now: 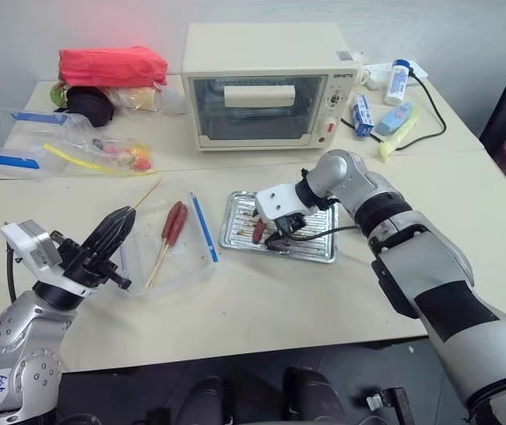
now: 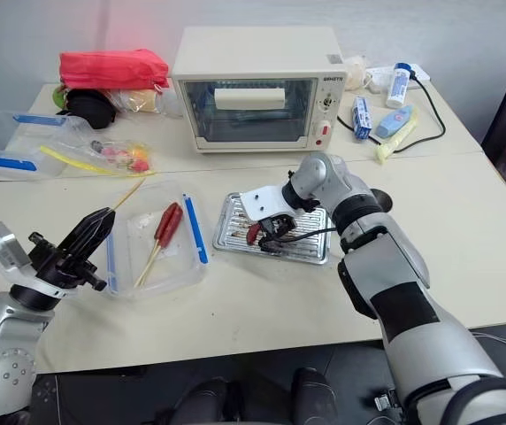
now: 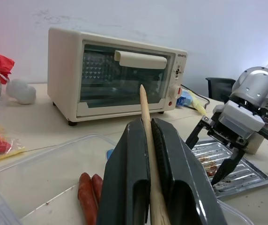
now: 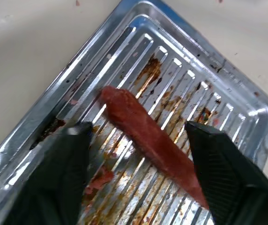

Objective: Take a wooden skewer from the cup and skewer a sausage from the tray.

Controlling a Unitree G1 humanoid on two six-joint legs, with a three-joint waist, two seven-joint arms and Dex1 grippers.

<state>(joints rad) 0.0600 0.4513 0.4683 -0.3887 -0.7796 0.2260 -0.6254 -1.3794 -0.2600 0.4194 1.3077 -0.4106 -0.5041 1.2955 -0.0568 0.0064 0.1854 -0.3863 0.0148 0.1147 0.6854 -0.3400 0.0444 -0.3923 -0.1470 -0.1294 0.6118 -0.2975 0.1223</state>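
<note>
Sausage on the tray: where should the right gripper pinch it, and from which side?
Grip the sausage around its middle, coming down at a slant from above. It lies flat and slantwise across the ribs of the tray, so only its long sides are free. The right gripper hangs over it, fingers open on either flank; closing there should catch it.

Bright even indoor light, soft shadows, glare on tray (image 4: 138, 28), close tool blurred

Beige worktop (image 1: 262, 301) carries toaster oven (image 1: 266, 84), tray (image 1: 315, 243), clear lidded container (image 1: 169, 257), red pouch (image 1: 111, 65), bottles (image 1: 397, 81).
</note>
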